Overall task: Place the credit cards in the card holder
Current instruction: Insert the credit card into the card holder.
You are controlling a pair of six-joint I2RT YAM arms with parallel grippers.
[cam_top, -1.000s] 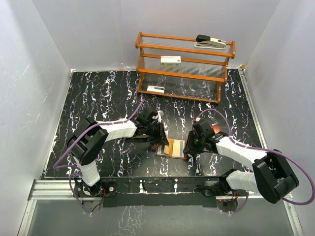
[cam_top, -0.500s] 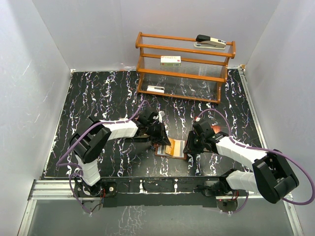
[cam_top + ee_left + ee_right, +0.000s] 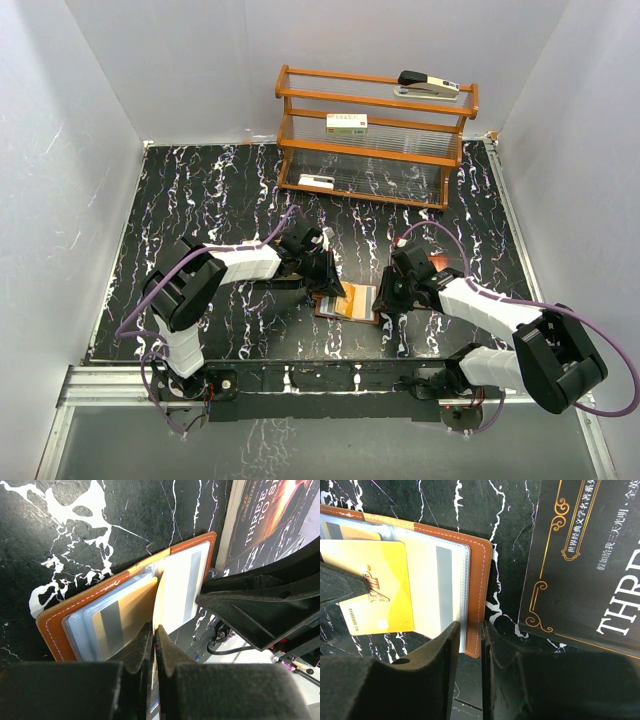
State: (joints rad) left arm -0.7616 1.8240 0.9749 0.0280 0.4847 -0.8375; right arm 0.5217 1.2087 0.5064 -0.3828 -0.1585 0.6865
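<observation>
- Fingers (image 3: 135, 652) of the left gripper (image 3: 153, 628) are pressed together on one end of a gold-yellow rectangular plastic card (image 3: 380, 587). The left wrist view shows it edge-on, and the right wrist view shows its face.
- We judge this end grip to be deliberate, since it leaves the opposite edge free to enter a pocket.
- The fingers (image 3: 440, 652) of the right gripper (image 3: 470, 630) stand narrowly apart with the right-hand border of the small brown leather bifold wallet (image 3: 479, 575) between them. We read this as a pinch on that border.
- We take the purpose of this hold to be anchoring, so that the wallet neither slides nor folds shut while the card is pushed in.
- The wallet lies open on the black white-veined desk (image 3: 200, 200), near the front edge and between the two grippers.
- Its glossy clear inner pockets (image 3: 427, 575) face upward. One holds a pale card with a grey stripe (image 3: 182, 590) and another holds a gold striped card (image 3: 120, 620).
- The held card is tilted over the wallet's middle, close to the fold. We cannot tell whether its leading edge has entered a sleeve.
- A flat dark booklet with gold ornament and pale lettering (image 3: 585, 565) lies just beside the wallet on the right, apart from it.
- We expect the next move to call for a shallow slide along the pocket mouth. The risk is that the card rides over the sleeve instead of into it.
</observation>
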